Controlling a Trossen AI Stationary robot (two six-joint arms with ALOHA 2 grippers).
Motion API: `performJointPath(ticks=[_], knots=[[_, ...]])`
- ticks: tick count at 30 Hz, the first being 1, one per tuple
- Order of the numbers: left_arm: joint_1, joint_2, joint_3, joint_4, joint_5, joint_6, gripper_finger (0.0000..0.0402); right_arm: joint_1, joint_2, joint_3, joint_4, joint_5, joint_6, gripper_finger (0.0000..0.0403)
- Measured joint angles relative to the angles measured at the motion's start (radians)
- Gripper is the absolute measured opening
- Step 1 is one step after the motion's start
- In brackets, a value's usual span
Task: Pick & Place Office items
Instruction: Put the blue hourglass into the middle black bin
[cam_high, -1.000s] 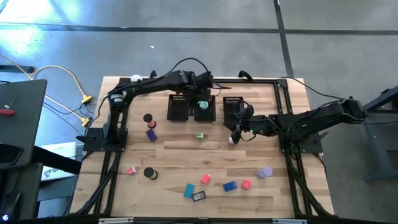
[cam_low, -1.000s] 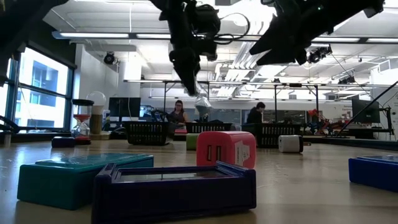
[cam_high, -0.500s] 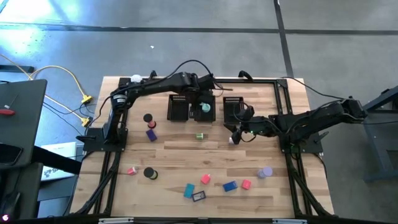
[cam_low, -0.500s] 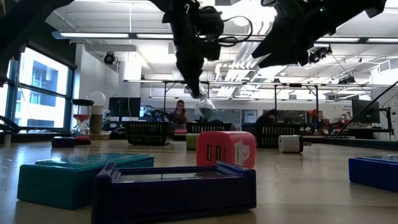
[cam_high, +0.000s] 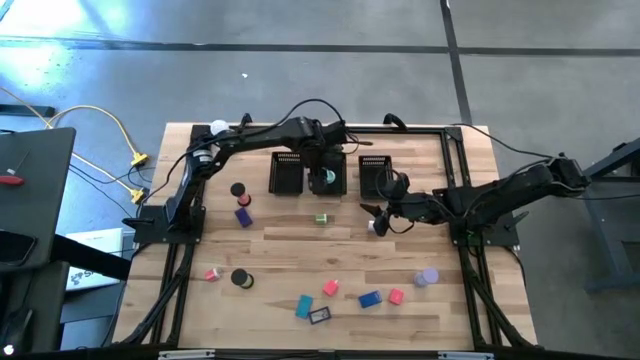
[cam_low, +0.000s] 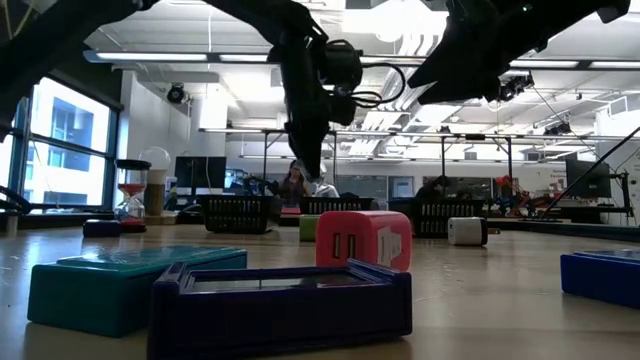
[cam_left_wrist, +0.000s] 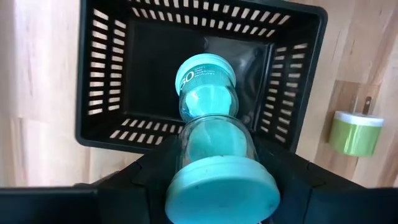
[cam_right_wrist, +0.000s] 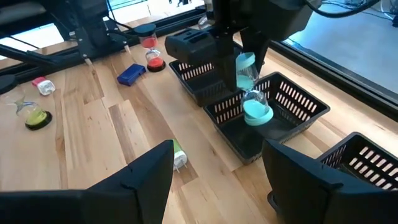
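Observation:
My left gripper (cam_high: 322, 168) is shut on a teal hourglass (cam_left_wrist: 210, 127) and hangs over the middle of three black mesh bins (cam_high: 343, 186). The right wrist view shows the hourglass (cam_right_wrist: 251, 90) at that bin's mouth. My right gripper (cam_high: 378, 221) is open in front of the right bin (cam_high: 376, 176), with nothing between its fingers. A white piece (cam_high: 372, 228) lies at its tips. A green block (cam_high: 321, 218) rests flat on the table between the arms. Pink, blue, teal and purple blocks and a black-capped hourglass (cam_high: 241, 279) lie near the near edge. My left gripper pinches the teal hourglass between its two fingers at its upper cap (cam_left_wrist: 180, 186). The fingers come from above and point down. The hourglass hangs below them, slightly tilted and lifted clear, with its lower cap (cam_right_wrist: 257, 113) over the middle bin's floor.
The left bin (cam_high: 287, 172) stands beside the middle one. A red hourglass (cam_right_wrist: 149, 45) and a purple block (cam_high: 243, 215) sit left of the bins. A white ball on a metal base (cam_high: 218, 127) stands at the far left. People sit in the room beyond (cam_low: 292, 183).
My left gripper has carried the teal hourglass down toward the middle bin and slightly toward the table's near edge; the hourglass now hangs lower, at the bin's mouth.

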Motion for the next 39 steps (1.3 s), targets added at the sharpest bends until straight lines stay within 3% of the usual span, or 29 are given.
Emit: performJointPath(ticks=[39], knots=[[0.011, 0.045, -0.001, 0.003, 0.003, -0.010, 0.0189, 0.000, 0.000, 0.000, -0.022, 0.000, -0.001, 0.0234]])
